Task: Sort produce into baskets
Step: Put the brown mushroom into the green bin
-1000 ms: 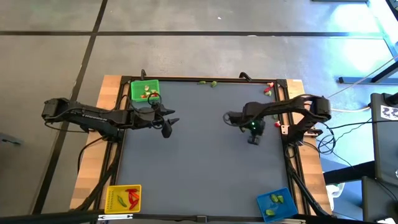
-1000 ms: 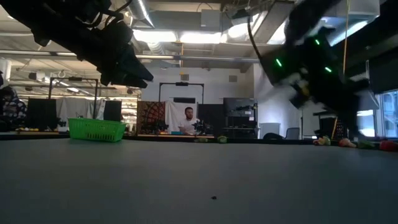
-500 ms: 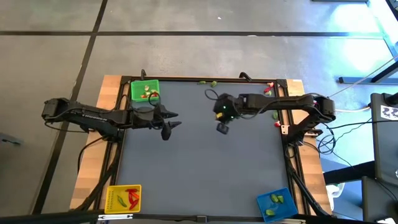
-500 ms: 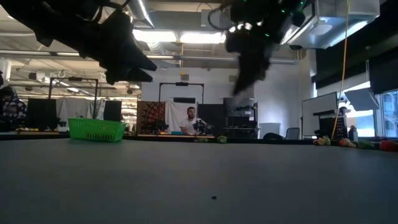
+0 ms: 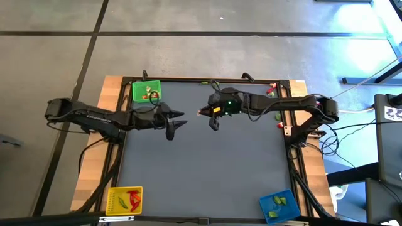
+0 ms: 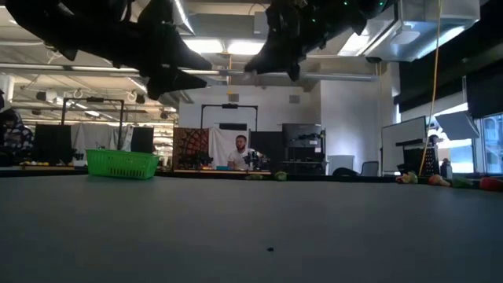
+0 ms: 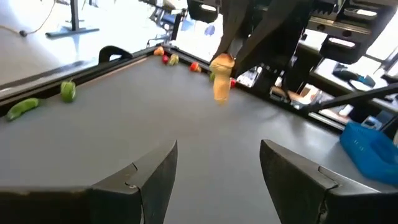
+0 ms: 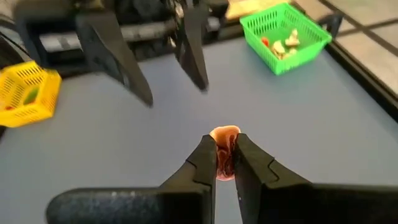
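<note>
Pale orange produce piece half hidden, pinched in right end effector; left end effector wide, empty; three baskets counted.

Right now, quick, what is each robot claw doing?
Left gripper: open, holding nothing.
Right gripper: shut on a pale orange produce piece.
</note>
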